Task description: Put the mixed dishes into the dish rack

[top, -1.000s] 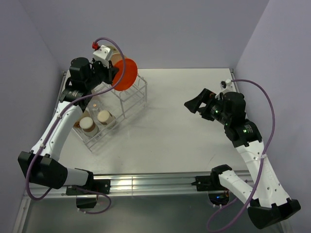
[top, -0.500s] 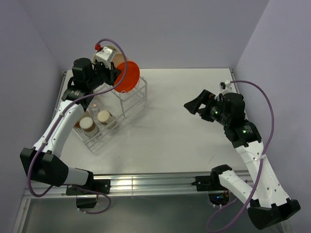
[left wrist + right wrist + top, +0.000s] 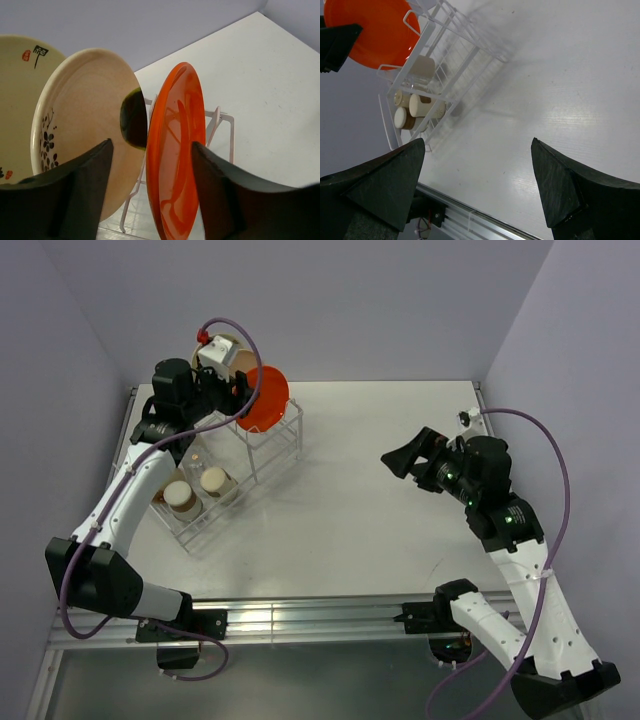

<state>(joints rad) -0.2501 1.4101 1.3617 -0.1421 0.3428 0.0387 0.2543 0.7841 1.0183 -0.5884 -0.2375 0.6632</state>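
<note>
The orange plate (image 3: 265, 398) (image 3: 175, 150) stands on edge in the tall slotted section of the white dish rack (image 3: 277, 440). My left gripper (image 3: 240, 395) (image 3: 150, 145) is open around it, and a clear gap shows between the plate and the left finger. Two cream plates with brown motifs (image 3: 85, 125) stand just behind the orange one in the same section. Jars with pale lids sit in the rack's lower tray section. Off to the right, my right gripper (image 3: 403, 448) (image 3: 477, 145) hangs open above the bare table, holding nothing.
The rack (image 3: 445, 65) fills the table's back left corner, close to the purple walls. A metal rail (image 3: 300, 615) runs along the near edge. The white tabletop (image 3: 380, 530) stretches between the rack and the right arm.
The left jaws have opened off the orange plate, which now stands in the rack's slots. The left wrist has crept slightly down. The right arm has shifted only a little.
</note>
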